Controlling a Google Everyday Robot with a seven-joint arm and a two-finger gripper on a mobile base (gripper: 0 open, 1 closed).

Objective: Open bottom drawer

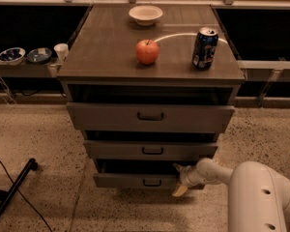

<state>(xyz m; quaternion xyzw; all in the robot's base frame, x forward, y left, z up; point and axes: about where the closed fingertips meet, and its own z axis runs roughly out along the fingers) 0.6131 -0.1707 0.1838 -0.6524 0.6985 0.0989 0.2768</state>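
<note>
The bottom drawer (135, 180) is the lowest grey front of the cabinet (150, 112), with a small dark bar handle (152, 182). It stands slightly pulled out, with a dark gap above it. My gripper (180, 179) is at the drawer's right end, just right of the handle, on my white arm (253, 187) that comes in from the lower right. The middle drawer (152, 150) and the top drawer (150, 116) above also stand a little out.
On the cabinet top are a red apple (147, 51), a blue soda can (204, 48) and a white bowl (145, 14). A shelf at left holds small bowls (12, 55) and a cup (61, 50). A black pole (12, 190) lies on the speckled floor at lower left.
</note>
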